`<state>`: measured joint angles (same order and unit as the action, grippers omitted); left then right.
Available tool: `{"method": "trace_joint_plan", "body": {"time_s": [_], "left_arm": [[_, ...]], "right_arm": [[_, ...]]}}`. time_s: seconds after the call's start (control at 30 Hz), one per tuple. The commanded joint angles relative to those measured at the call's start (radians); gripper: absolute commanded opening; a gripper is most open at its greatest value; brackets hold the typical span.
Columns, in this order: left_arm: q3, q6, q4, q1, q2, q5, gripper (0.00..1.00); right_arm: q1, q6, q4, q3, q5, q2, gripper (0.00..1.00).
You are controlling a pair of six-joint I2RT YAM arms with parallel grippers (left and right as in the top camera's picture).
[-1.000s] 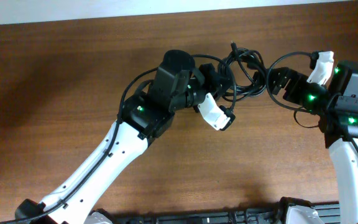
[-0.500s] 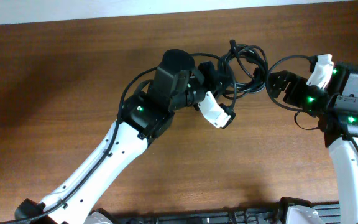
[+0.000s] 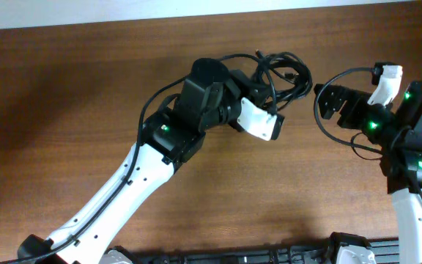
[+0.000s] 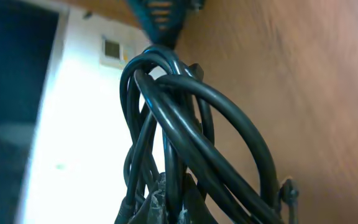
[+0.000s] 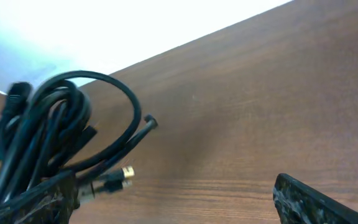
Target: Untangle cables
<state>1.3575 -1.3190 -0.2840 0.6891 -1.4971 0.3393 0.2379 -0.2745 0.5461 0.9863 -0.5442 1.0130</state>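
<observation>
Black cables (image 3: pixel 280 73) are bunched into one tangled wad at the far side of the wooden table (image 3: pixel 64 110), a bit right of centre. The left gripper (image 3: pixel 264 103) has got them, fingers clamped on the wad, with its white camera mount on the near side and the loops fanning out past it. The long axis of the bundle runs roughly left-right. The rounded loop end points right, toward the right gripper (image 5: pixel 173 194), and a loose end pokes out toward the far edge at the left end. On the left wrist cam the strands run top to bottom right in front of the lens, packed tight. The right gripper sits just right of the bundle, apart from it in the overhead view, fingers spread wide. Its cam shows a gold-tipped plug (image 5: pixel 125 172) sticking out of the bundle pointing right, and another plug end (image 5: pixel 149 121) just above it.
</observation>
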Motion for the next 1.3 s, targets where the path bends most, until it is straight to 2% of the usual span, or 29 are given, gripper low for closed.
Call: {"method": "trace_joint_plan", "body": {"time_s": [0.0, 0.13, 0.17, 0.27, 0.43, 0.57, 0.67, 0.93, 0.97, 1.03, 1.1, 1.17, 1.27], "left_arm": [[0.010, 0.378, -0.001, 0.002, 0.034, 0.001, 0.00], [0.010, 0.433, -0.063, 0.002, 0.034, 0.001, 0.00], [0.010, 0.490, -0.069, -0.001, 0.034, 0.001, 0.00], [0.010, 0.779, -0.070, -0.046, 0.034, 0.034, 0.00], [0.010, 0.995, -0.069, -0.149, 0.034, 0.259, 0.00], [0.010, 1.275, -0.069, -0.228, 0.034, 0.407, 0.00], [0.010, 1.406, -0.069, -0.269, 0.034, 0.503, 0.00], [0.010, 1.477, -0.068, -0.272, 0.034, 0.734, 0.00], [0.010, 1.516, -0.069, -0.273, 0.034, 0.768, 0.00], [0.010, 1.517, -0.070, -0.273, 0.034, 0.785, 0.00], [0.010, 1.542, -0.070, -0.277, 0.034, 0.802, 0.00], [0.010, 1.619, -0.069, -0.293, 0.034, 0.806, 0.00], [0.010, 1.649, -0.069, -0.313, 0.034, 0.810, 0.00]], "right_arm": [[0.006, 0.122, 0.003, 0.014, -0.035, -0.016, 0.99], [0.006, 0.233, 0.011, 0.014, -0.100, -0.027, 0.99], [0.006, 0.249, 0.016, 0.014, -0.100, -0.033, 0.99], [0.006, 0.306, 0.034, 0.014, -0.100, -0.047, 0.99], [0.006, 0.323, 0.060, 0.014, -0.100, -0.049, 0.99], [0.006, 0.323, 0.072, 0.014, -0.100, -0.050, 0.99], [0.006, 0.324, 0.087, 0.014, -0.105, -0.050, 0.99], [0.006, 0.436, 0.098, 0.014, -0.347, -0.050, 0.99], [0.006, 0.439, 0.095, 0.014, -0.346, -0.050, 0.99], [0.006, 0.462, 0.093, 0.014, -0.346, -0.050, 1.00], [0.006, 0.502, 0.093, 0.014, -0.343, -0.050, 0.95], [0.006, 0.553, 0.090, 0.014, -0.316, -0.050, 0.87], [0.006, 0.555, 0.070, 0.014, -0.203, -0.050, 0.86]]}}
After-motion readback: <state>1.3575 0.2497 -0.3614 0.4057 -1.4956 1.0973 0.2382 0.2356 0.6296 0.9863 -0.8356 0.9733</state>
